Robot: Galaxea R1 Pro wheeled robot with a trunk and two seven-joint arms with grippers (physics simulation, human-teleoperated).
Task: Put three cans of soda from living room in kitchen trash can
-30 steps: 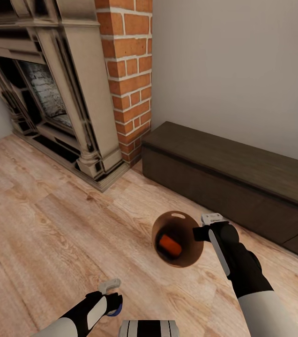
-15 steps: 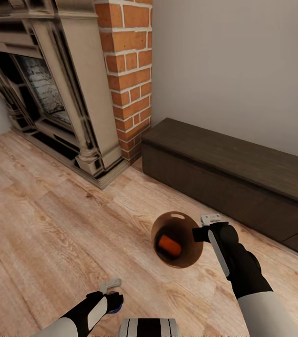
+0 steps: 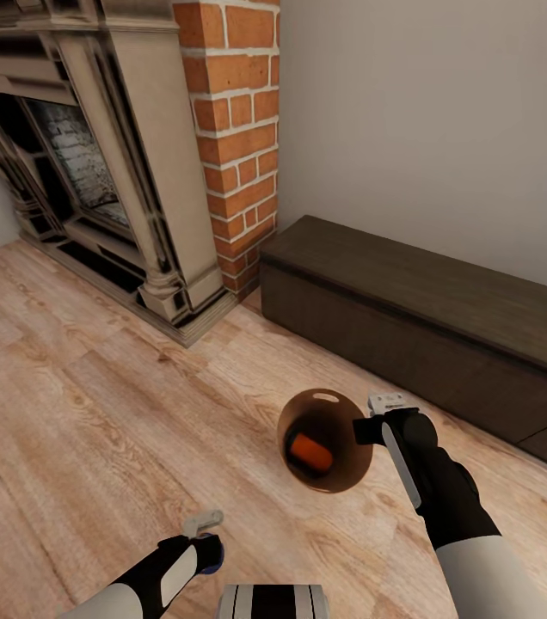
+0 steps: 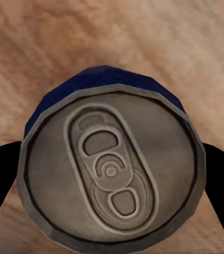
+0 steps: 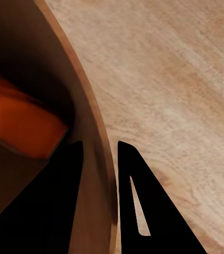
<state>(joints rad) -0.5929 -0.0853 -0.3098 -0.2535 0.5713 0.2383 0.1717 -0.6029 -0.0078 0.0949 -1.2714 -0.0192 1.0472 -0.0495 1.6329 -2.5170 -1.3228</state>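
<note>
The right pincer [image 3: 366, 427] is pinching the trash can [image 3: 342, 468] by its rim, one orange can [image 3: 310, 451] lying inside; the left pincer [image 3: 205, 537] is clamping one blue can [image 4: 109, 172] above the wood floor [image 3: 93, 430].

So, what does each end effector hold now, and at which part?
The left end effector grips the dark blue soda can by its sides. The right end effector pinches the trash can by its rim wall.

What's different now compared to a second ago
Mostly the camera: the fireplace and bench have shifted slightly in view, so the robot moved. The left gripper sits at about the same height, still holding the blue can. The right gripper still grips the bin with the orange can inside.
</note>
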